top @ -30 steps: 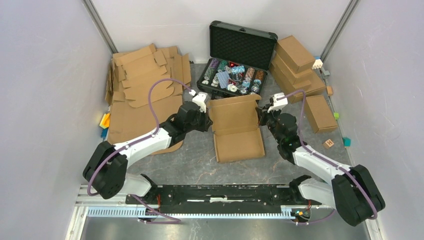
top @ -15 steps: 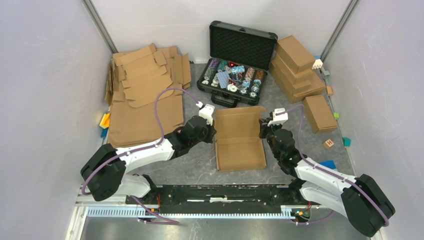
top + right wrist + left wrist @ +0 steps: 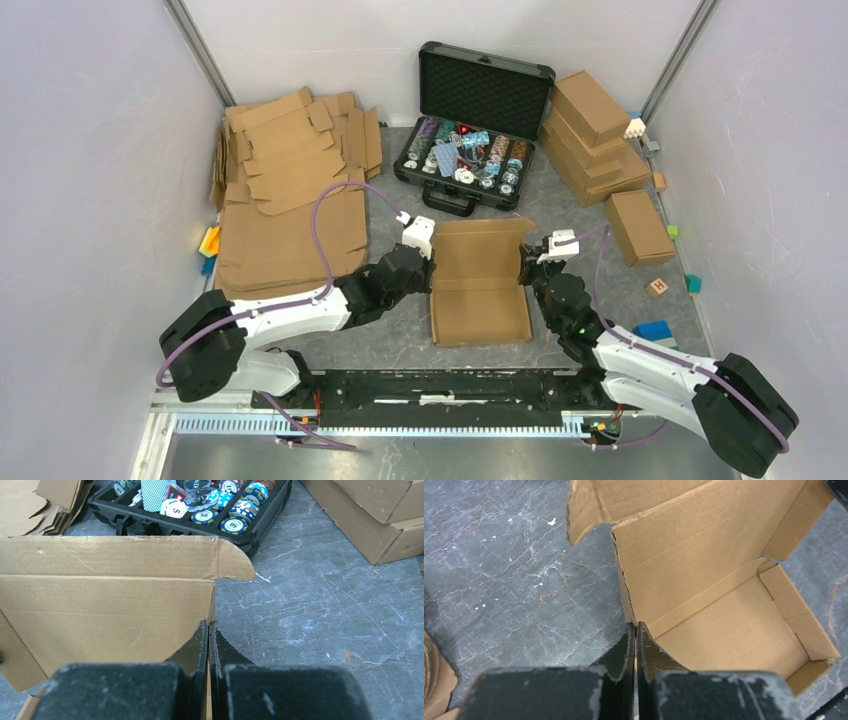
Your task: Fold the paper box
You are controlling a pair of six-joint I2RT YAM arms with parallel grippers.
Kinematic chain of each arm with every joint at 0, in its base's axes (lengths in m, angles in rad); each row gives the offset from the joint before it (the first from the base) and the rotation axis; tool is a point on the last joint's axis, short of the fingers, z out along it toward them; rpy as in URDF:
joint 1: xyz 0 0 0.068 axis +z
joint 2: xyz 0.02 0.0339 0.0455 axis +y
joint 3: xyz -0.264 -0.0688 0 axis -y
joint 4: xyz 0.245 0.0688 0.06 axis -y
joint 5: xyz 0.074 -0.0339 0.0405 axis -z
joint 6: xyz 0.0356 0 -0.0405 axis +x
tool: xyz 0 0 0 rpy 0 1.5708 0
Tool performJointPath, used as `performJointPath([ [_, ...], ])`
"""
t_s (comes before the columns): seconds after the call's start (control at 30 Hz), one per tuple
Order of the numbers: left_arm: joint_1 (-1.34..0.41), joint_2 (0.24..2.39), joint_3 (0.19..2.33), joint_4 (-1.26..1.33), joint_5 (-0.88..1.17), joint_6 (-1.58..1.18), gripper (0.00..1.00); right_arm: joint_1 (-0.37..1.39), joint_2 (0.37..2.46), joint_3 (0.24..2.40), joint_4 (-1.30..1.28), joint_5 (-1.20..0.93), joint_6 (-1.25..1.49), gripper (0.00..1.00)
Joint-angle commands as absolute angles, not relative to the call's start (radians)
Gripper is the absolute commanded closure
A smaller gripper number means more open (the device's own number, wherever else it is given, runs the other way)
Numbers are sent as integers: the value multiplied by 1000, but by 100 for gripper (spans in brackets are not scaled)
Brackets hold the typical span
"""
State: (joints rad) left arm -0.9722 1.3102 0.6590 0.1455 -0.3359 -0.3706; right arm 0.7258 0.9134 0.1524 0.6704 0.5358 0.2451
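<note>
The paper box (image 3: 478,282) is a brown cardboard mailer, partly formed, in the middle of the table, its lid panel raised at the far side. My left gripper (image 3: 428,270) is shut on the lid panel's left side flap (image 3: 626,592); the fingers (image 3: 624,650) pinch the flap's edge. My right gripper (image 3: 527,275) is shut on the lid panel's right side flap (image 3: 212,611); its fingers (image 3: 224,650) clamp the edge. The box's inside (image 3: 734,640) shows in the left wrist view, the lid panel (image 3: 105,607) in the right wrist view.
A pile of flat cardboard blanks (image 3: 290,170) lies at the back left. An open black case of poker chips (image 3: 470,150) stands behind the box. Finished brown boxes (image 3: 595,135) are stacked at the back right, one (image 3: 640,226) beside them. Small coloured blocks (image 3: 656,329) lie at the right.
Both grippers, still holding the lid panel's side flaps, have drawn the box towards the near edge of the table. The arms have pulled back with it.
</note>
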Motion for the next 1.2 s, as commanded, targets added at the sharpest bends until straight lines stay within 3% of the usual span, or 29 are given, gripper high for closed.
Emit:
performJointPath([
  [0.0, -1036, 1328, 708, 242, -407, -442, 98, 784, 913, 142, 695, 489, 261, 100],
  [0.33, -1141, 1353, 684, 302, -585, -400, 98, 808, 826, 83, 684, 525, 268, 100],
  [1.17, -1188, 1442, 724, 250, -552, -534, 98, 836, 842, 127, 538, 553, 266, 100],
])
